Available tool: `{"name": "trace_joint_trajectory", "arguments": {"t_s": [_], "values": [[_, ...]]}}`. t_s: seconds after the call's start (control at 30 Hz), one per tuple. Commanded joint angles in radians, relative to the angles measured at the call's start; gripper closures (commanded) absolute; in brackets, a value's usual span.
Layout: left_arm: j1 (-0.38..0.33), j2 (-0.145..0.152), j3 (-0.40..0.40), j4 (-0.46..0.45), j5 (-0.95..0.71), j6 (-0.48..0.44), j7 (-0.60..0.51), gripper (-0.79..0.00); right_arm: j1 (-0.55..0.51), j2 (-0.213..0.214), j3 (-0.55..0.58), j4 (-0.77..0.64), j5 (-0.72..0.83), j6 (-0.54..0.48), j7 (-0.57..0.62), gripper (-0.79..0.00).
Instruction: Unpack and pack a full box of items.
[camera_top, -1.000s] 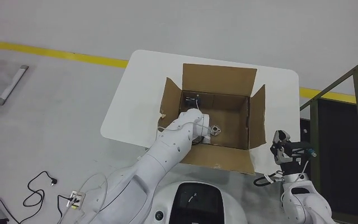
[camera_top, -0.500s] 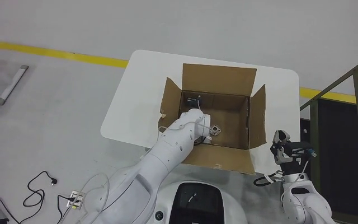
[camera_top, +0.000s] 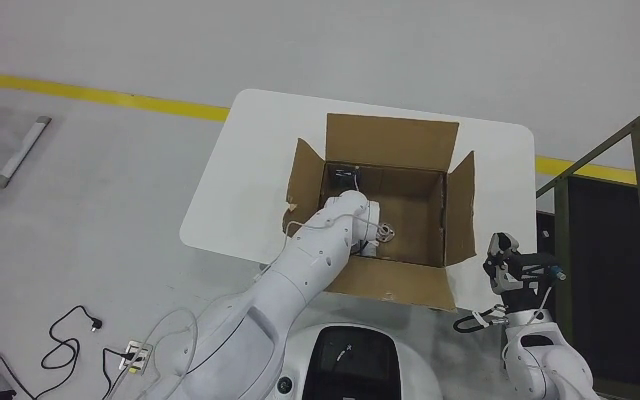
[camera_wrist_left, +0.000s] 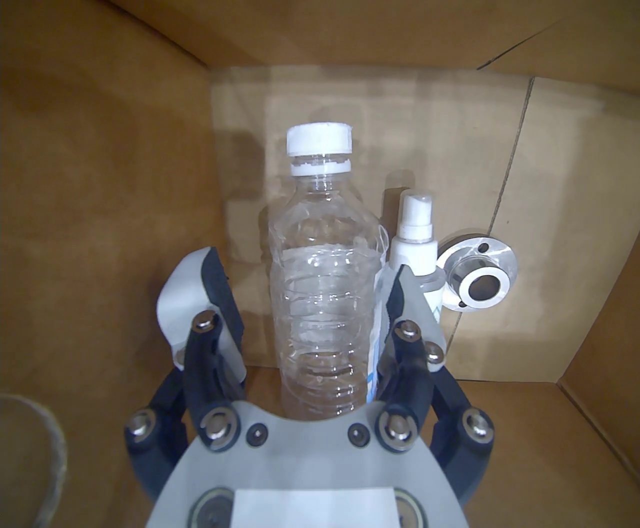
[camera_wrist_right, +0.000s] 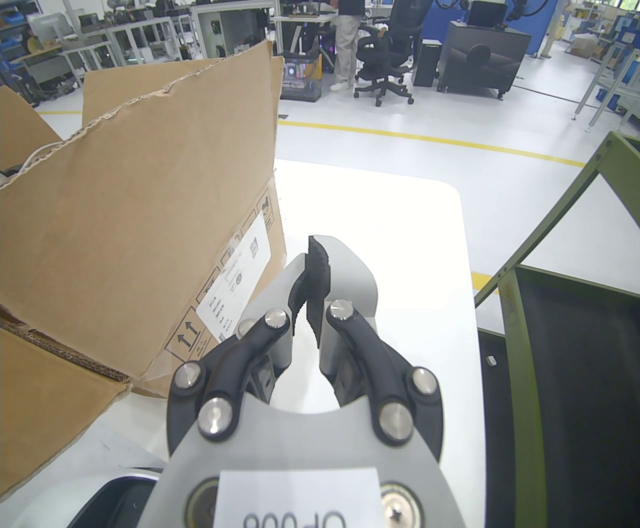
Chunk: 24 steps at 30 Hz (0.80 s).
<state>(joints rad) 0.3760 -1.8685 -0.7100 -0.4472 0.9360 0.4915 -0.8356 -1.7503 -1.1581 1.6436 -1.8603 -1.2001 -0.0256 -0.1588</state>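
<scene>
Straddles clear bottle (camera_wrist_left: 322, 310) inside the box (camera_top: 392, 130) with left gripper (camera_wrist_left: 307, 275) spread, spray bottle (camera_wrist_left: 415, 235) and flange (camera_wrist_left: 477, 280) beside. Holds right gripper (camera_wrist_right: 310, 272) pressed together outside the box.

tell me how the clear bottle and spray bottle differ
The clear bottle is taller and wider than the spray bottle. The clear bottle has a screw cap, the spray bottle a pump nozzle. The clear bottle sits between the open jaws of the left gripper; the spray bottle is outside them. Both have white tops.
</scene>
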Motion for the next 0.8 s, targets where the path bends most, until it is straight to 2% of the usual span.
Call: {"name": "trace_joint_trajectory", "arguments": {"t_s": [0.0, 0.03, 0.07, 0.13, 0.2, 0.3, 0.43, 0.5, 0.67, 0.77], "values": [[0.000, -0.002, -0.002, 0.008, 0.000, -0.003, 0.001, -0.551, 0.000, 0.000, 0.000, 0.000, 0.000, 0.000, 0.000, 0.000], [0.001, -0.004, -0.002, 0.014, 0.001, -0.004, 0.002, -0.394, 0.000, 0.000, 0.000, 0.000, 0.000, 0.000, 0.000, 0.000], [0.000, -0.005, -0.003, 0.019, 0.001, -0.006, 0.003, -0.363, 0.000, 0.000, 0.000, 0.000, 0.000, 0.000, 0.000, 0.000], [-0.001, -0.008, -0.004, 0.030, 0.002, -0.008, 0.006, -0.372, 0.000, 0.000, 0.000, 0.000, 0.000, 0.000, 0.000, 0.000], [-0.002, -0.012, -0.005, 0.038, 0.002, -0.012, 0.007, -0.431, 0.000, 0.000, 0.000, 0.000, 0.000, 0.000, 0.000, 0.000], [-0.005, -0.018, -0.006, 0.047, 0.002, -0.017, 0.010, -0.400, 0.000, 0.000, 0.000, 0.000, 0.000, 0.000, 0.000, 0.000], [-0.008, -0.025, -0.008, 0.065, 0.002, -0.024, 0.018, -0.483, 0.000, 0.000, 0.000, 0.000, 0.000, 0.000, 0.000, 0.000], [-0.010, -0.028, -0.010, 0.076, 0.001, -0.027, 0.020, -0.554, 0.000, 0.000, 0.000, 0.000, 0.000, 0.000, 0.000, 0.000], [-0.017, -0.036, -0.014, 0.094, -0.001, -0.034, 0.022, -0.613, 0.000, 0.000, 0.000, 0.000, 0.000, 0.000, 0.000, 0.000], [-0.020, -0.040, -0.017, 0.106, -0.003, -0.038, 0.026, -0.714, 0.000, 0.000, 0.000, 0.000, 0.000, 0.000, 0.000, 0.000]]}}
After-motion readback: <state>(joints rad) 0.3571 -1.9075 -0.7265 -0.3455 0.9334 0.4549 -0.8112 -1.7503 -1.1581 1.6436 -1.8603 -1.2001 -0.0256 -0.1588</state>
